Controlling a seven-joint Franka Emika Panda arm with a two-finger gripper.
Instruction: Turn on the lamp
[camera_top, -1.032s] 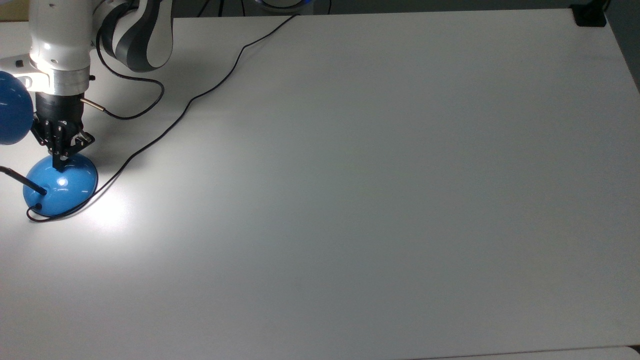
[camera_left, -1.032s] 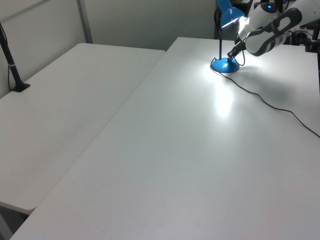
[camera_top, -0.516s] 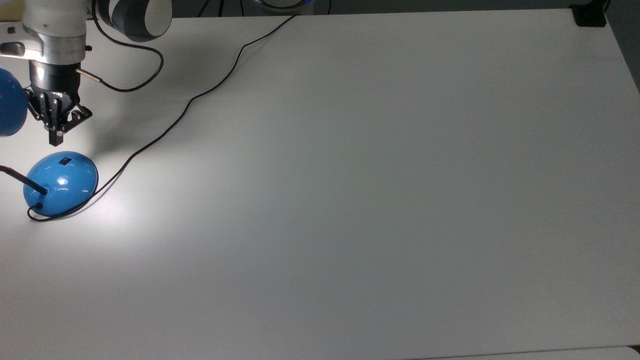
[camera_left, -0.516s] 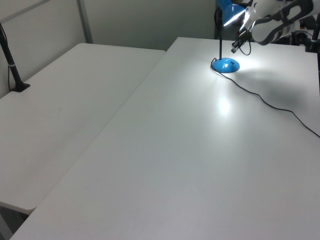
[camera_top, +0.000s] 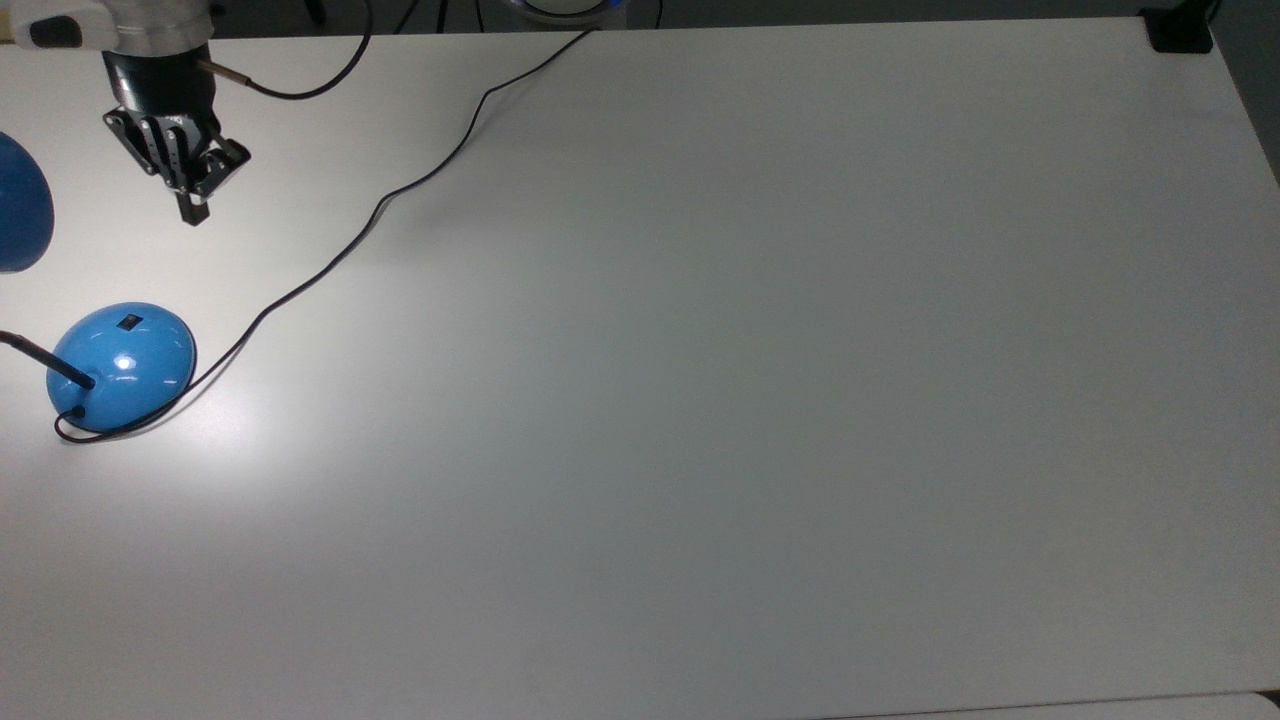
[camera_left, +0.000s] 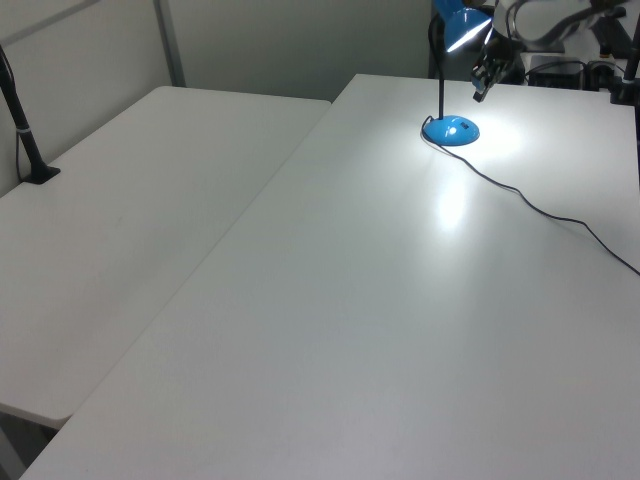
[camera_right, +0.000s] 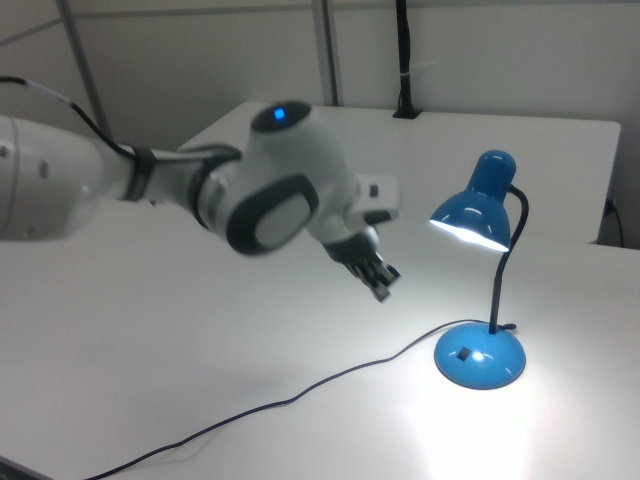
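Observation:
The lamp is lit; its glossy blue dome base (camera_top: 122, 365) stands at the top view's left edge, with a small black switch (camera_top: 130, 322) on top. Its blue shade (camera_right: 478, 212) glows underneath and throws a bright patch on the table. A thin black neck (camera_right: 497, 280) joins shade and base. My gripper (camera_top: 193, 214) hangs shut and empty above the table, well beyond the base toward the top view's upper edge, touching nothing. The gripper (camera_right: 382, 290) appears in the right view to the left of the lamp, and in the left view the gripper (camera_left: 480, 92) sits above the base (camera_left: 450, 130).
The lamp's long black cord (camera_top: 400, 190) snakes from the base across the white table (camera_top: 750, 400) to its far edge. A black clamp (camera_top: 1180, 35) sits at the top view's upper right corner. A second table (camera_left: 150, 200) with a black post (camera_left: 25, 130) adjoins.
My gripper lifted off the lamp base's switch and drew away toward the top view's upper edge and slightly right. The lamp stayed lit and its base did not move.

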